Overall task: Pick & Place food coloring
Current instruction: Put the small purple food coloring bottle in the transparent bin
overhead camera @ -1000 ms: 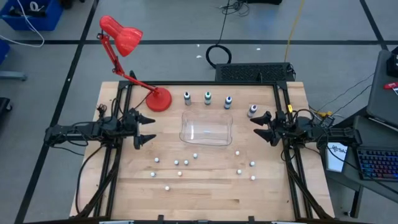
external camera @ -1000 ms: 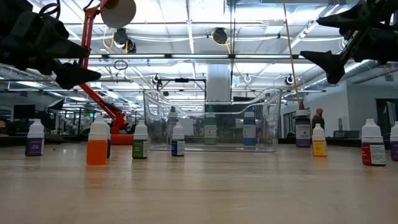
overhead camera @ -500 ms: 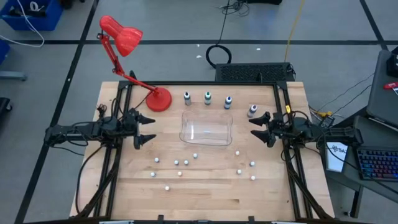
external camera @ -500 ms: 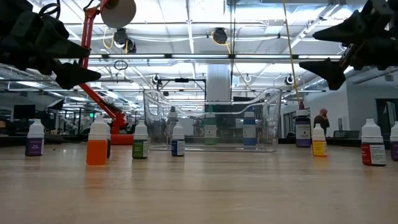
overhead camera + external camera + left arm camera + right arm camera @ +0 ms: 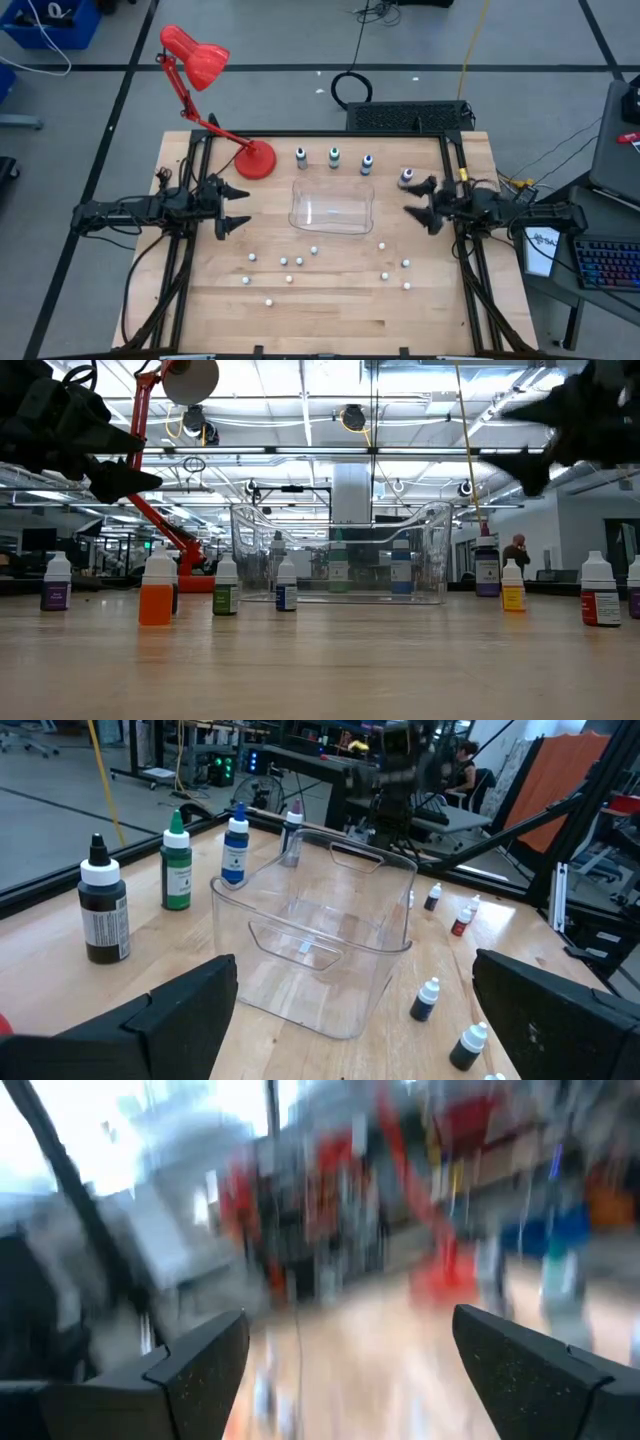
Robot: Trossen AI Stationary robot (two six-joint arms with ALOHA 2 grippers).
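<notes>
Four food coloring bottles stand upright in a row near the table's far edge: dark (image 5: 300, 156) (image 5: 105, 910), green (image 5: 334, 156) (image 5: 177, 870), blue (image 5: 367, 163) (image 5: 236, 848) and pink-purple (image 5: 406, 178) (image 5: 291, 830). A clear plastic bin (image 5: 332, 207) (image 5: 320, 930) sits on the table just nearer than the row. My left gripper (image 5: 240, 207) (image 5: 355, 965) hovers open to the left of the bin. My right gripper (image 5: 418, 198) (image 5: 530, 440) (image 5: 350, 1325) hovers open to the right of the bin, close beside the pink-purple bottle and touching nothing.
Several smaller white-capped dropper bottles (image 5: 300, 262) (image 5: 157, 588) stand scattered on the near half of the table. A red desk lamp (image 5: 255, 158) stands at the far left, with its head out past the far edge. The right wrist view is smeared.
My right gripper has swung a little toward the table's far edge, nearer the pink-purple bottle. It has risen slightly in the low view and stays open. The bottles, the bin and my left arm have kept still.
</notes>
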